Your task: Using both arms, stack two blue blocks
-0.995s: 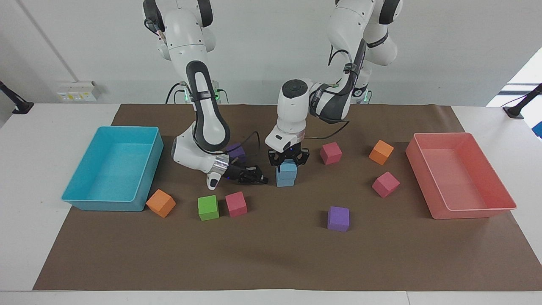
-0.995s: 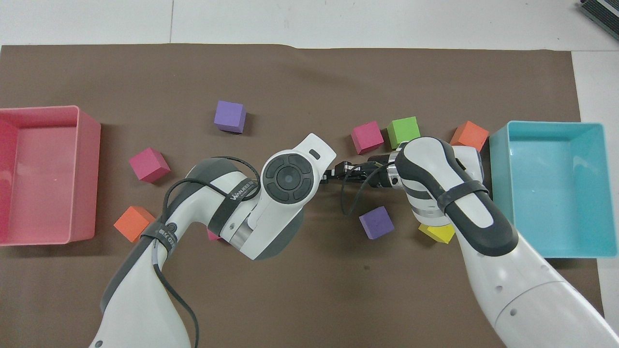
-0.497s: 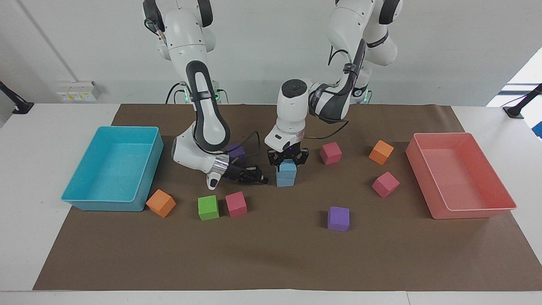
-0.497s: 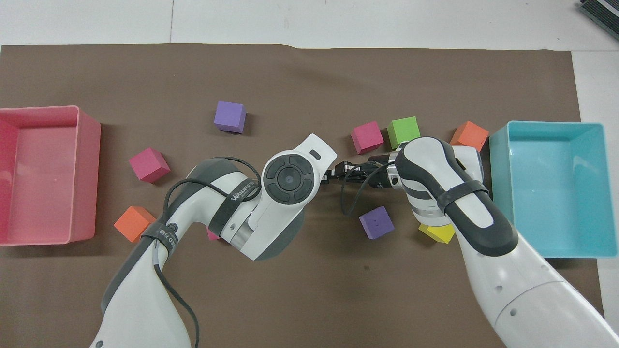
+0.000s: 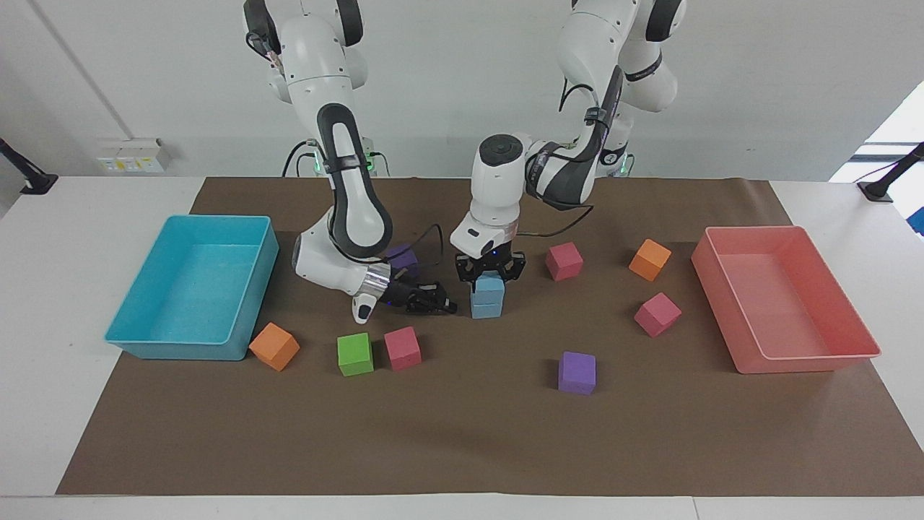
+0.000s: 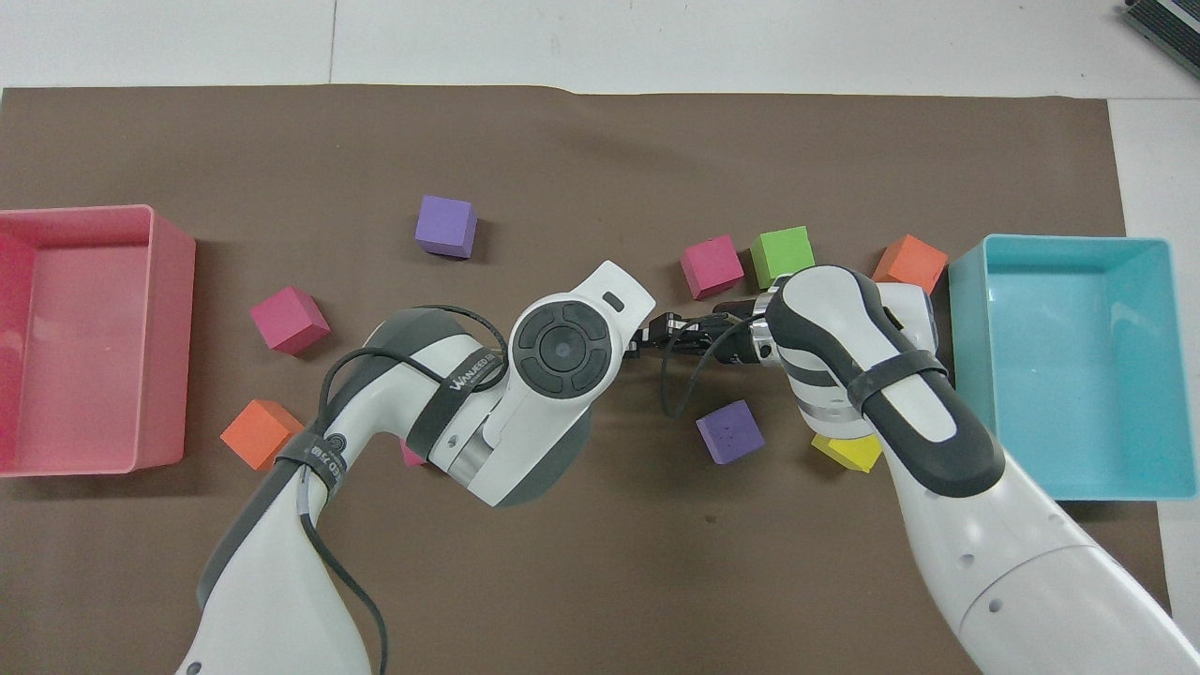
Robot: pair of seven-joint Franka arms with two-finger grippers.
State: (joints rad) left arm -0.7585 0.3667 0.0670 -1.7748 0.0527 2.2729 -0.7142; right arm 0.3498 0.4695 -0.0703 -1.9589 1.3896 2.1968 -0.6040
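Observation:
Two sky-blue blocks stand stacked mid-table, the upper block [image 5: 489,284] on the lower block [image 5: 486,309]. My left gripper [image 5: 490,271] points straight down over the stack, with its fingers closed on either side of the upper block's top. My right gripper [image 5: 442,300] lies low over the mat beside the stack, toward the right arm's end, pointing at it; it is open, empty and a small gap away. In the overhead view the left arm's wrist [image 6: 561,349] hides the stack, and the right gripper [image 6: 656,334] shows beside it.
A turquoise tray [image 5: 173,350] stands at the right arm's end and a pink tray [image 5: 808,361] at the left arm's end. Loose cubes lie around: purple [image 5: 402,256], green [image 5: 355,354], magenta [image 5: 402,347], orange [image 5: 274,346], magenta [image 5: 564,261], purple [image 5: 577,373], yellow [image 6: 847,452].
My left gripper has stayed over the stack while both blue blocks stay in place. The right arm has not moved.

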